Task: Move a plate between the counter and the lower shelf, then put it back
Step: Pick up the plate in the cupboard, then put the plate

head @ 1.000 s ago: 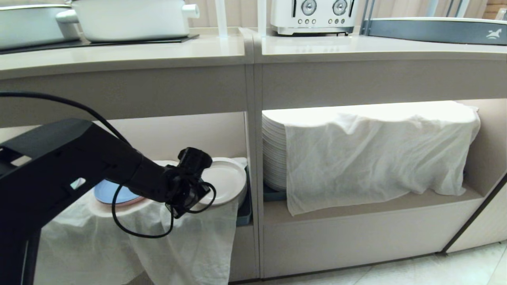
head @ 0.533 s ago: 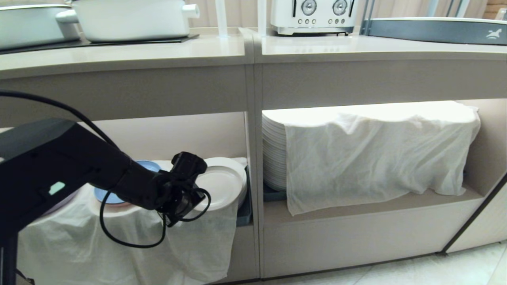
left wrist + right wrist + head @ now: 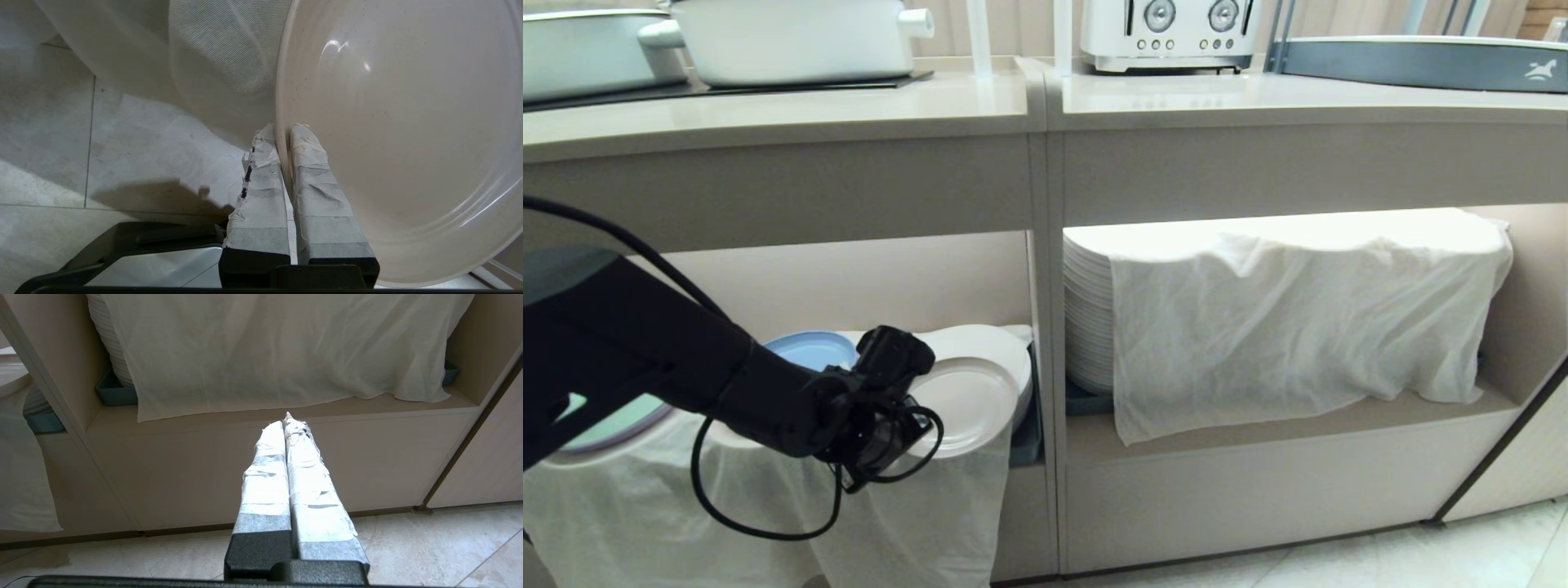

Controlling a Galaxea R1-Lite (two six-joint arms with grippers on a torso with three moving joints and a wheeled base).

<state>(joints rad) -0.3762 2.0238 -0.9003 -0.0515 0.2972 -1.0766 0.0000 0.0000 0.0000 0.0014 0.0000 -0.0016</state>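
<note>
The cream plate (image 3: 968, 404) (image 3: 400, 134) hangs tilted at the front of the lower shelf (image 3: 890, 278), over the white cloth (image 3: 915, 506) that drapes the low stacks. My left gripper (image 3: 913, 402) (image 3: 282, 132) is shut on the plate's rim, one taped finger on each face. Behind it, a pale plate stack (image 3: 992, 343) stays in the bay. The counter (image 3: 809, 110) runs above. My right gripper (image 3: 286, 422) is shut and empty, parked low before the neighbouring bay, out of the head view.
A blue plate (image 3: 809, 349) and a mint-green plate (image 3: 613, 420) lie left of the held plate. White pots (image 3: 792, 37) stand on the counter, and a toaster (image 3: 1168, 33) stands further right. A tall white stack (image 3: 1086, 310) under cloth fills the right bay. Tiled floor lies below.
My left arm has drawn back to the left, pulling the plate off the stack and out past the shelf's front edge. More of the green plate has come into view.
</note>
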